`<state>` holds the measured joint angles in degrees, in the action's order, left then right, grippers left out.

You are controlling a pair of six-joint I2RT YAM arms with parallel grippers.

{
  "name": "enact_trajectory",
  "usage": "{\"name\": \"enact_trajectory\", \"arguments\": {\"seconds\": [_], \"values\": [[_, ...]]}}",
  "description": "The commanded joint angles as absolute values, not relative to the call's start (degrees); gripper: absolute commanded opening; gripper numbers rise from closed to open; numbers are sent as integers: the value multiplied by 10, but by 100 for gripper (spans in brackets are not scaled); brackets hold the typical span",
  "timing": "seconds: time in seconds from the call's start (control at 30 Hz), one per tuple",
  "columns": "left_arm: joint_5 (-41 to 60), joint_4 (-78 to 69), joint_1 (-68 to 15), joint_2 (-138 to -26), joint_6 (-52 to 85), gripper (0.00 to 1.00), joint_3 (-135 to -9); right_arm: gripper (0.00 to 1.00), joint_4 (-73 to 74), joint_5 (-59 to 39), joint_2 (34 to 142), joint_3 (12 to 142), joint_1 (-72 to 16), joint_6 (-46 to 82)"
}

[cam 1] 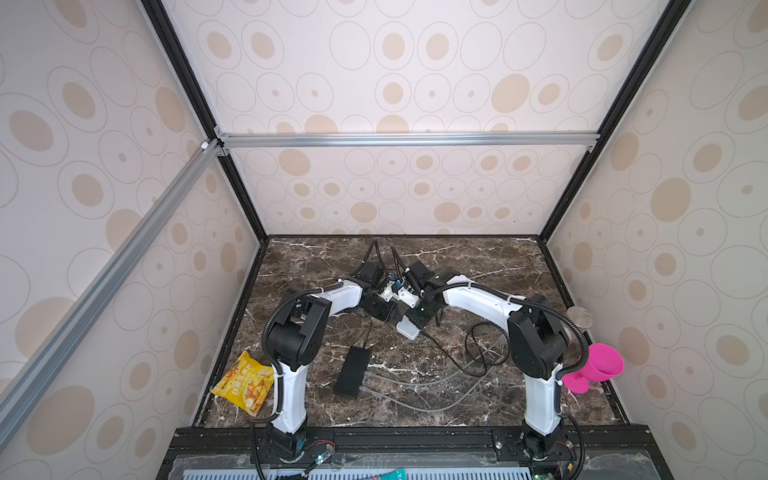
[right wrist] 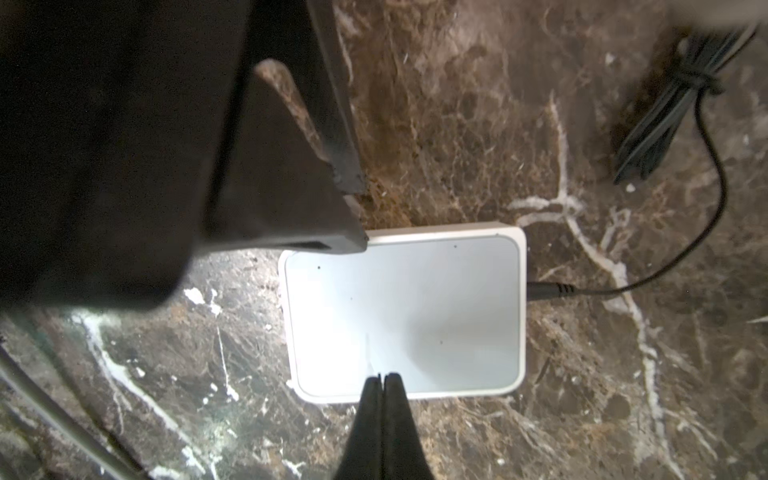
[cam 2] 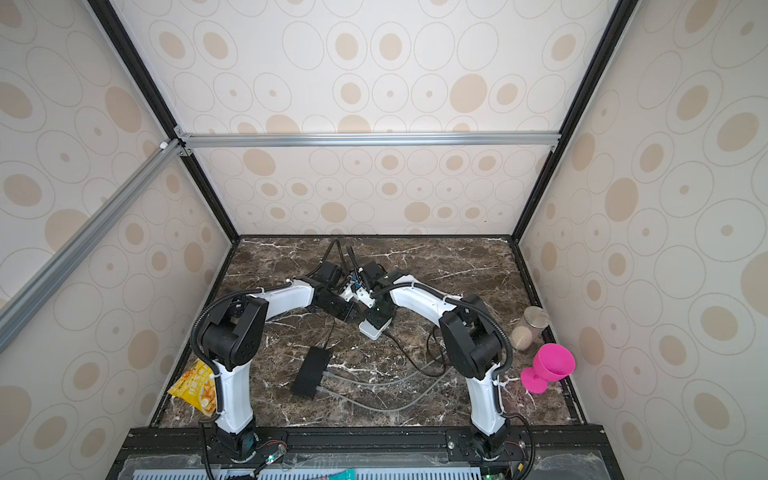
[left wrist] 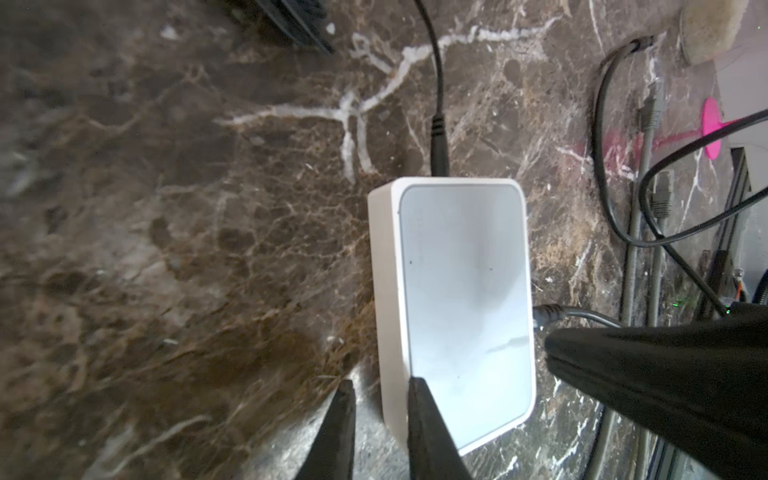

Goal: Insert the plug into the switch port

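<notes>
Right pincer (right wrist: 380, 376) is pinched fully together, empty, its tips over the white network switch (right wrist: 407, 311). Just beside those tips a dark plug (left wrist: 547, 312) meets the switch's side. Left pincer (left wrist: 381, 381) is narrowly parted over the switch's opposite edge.

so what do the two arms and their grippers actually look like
Both arms match: the left arm and right arm have glossy white link shells and bulky black joint housings, each with a black corrugated cable conduit tied on with white zip ties. The left gripper and right gripper have plain matte black fingers that taper to narrow tips.
</notes>
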<state>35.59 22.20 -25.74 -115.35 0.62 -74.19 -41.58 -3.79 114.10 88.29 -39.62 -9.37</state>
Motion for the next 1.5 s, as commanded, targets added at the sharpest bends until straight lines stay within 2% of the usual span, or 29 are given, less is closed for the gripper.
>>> {"name": "enact_trajectory", "arguments": {"seconds": [0.0,0.23,0.37,0.47,0.53,0.6,0.63,0.77,0.87,1.03,1.3,1.47], "values": [[250,268,-259,-1156,-13,28,-701,5,-308,-39,1120,866,-411,-94],[186,143,-220,-1009,25,59,-635,29,-281,18,971,757,-391,-82],[111,78,-214,-925,44,65,-586,38,-242,44,840,662,-355,-26],[73,53,-211,-883,47,65,-566,46,-240,80,745,602,-327,37],[58,32,-211,-856,50,65,-550,59,-243,153,689,565,-320,109],[39,8,-212,-823,56,65,-530,77,-285,243,645,545,-314,210],[30,-3,-212,-809,59,67,-519,81,-316,267,633,543,-310,243],[-1,-48,-210,-741,82,73,-472,84,-441,288,610,536,-274,351],[88,-37,-175,-699,147,73,-454,84,-469,236,592,500,-229,402],[165,-28,-164,-600,226,75,-414,85,-386,105,585,447,-195,368],[262,-3,-163,-534,322,75,-374,74,-212,-133,747,474,-195,409],[251,-8,-156,-457,355,76,-326,73,-138,-149,831,531,-208,413]]}}
